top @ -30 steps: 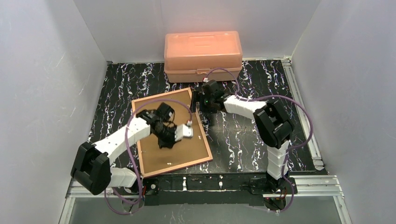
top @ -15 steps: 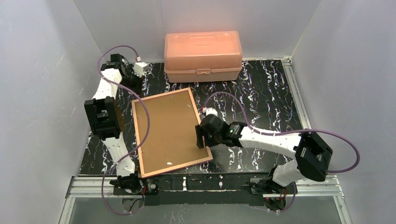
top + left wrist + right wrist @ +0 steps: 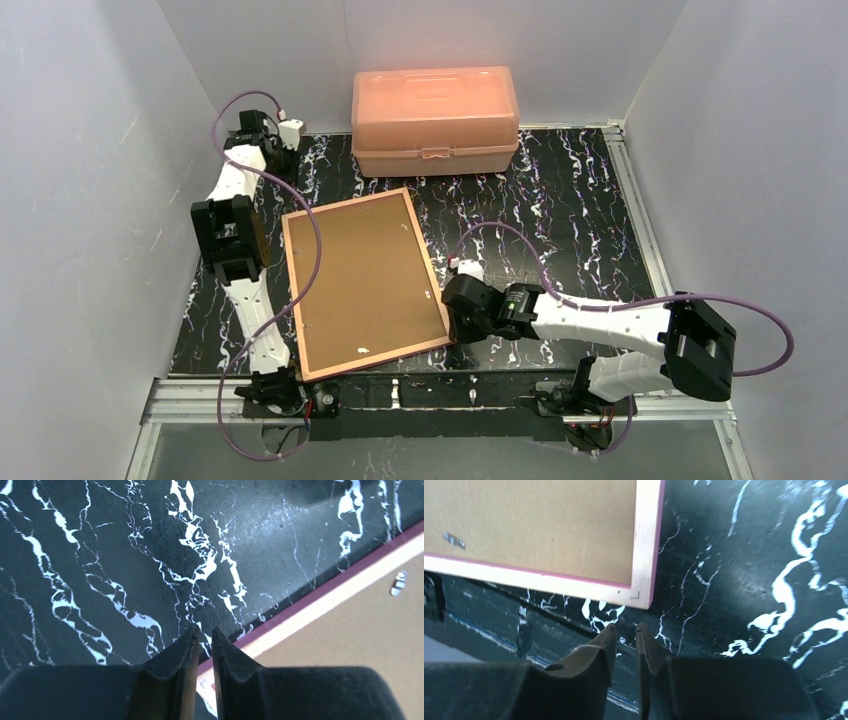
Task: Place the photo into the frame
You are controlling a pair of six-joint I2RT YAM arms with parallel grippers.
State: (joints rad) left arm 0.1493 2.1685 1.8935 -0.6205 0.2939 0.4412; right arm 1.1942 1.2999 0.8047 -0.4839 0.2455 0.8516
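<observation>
The frame (image 3: 291, 290) lies face down on the black marbled table, its brown backing board (image 3: 360, 275) turned up inside a thin pink and tan border. The photo shows in no view. My left gripper (image 3: 270, 160) hangs near the table's far left corner, just beyond the frame's far left corner (image 3: 340, 592). Its jaws stand a narrow gap apart (image 3: 203, 630) with nothing between them. My right gripper (image 3: 450, 320) sits low beside the frame's near right corner (image 3: 644, 540). It is apart from that corner, its jaws narrowly open (image 3: 625, 629) and empty.
A salmon-pink lidded box (image 3: 435, 105) stands at the back centre against the wall. Small metal clips (image 3: 454, 540) lie on the backing board. White walls close in the left, right and back. A metal rail (image 3: 650, 385) runs along the near edge.
My left arm swung off the backing board to the far left corner. My right arm came down from the frame's far right side to its near right corner, its jaws narrowing.
</observation>
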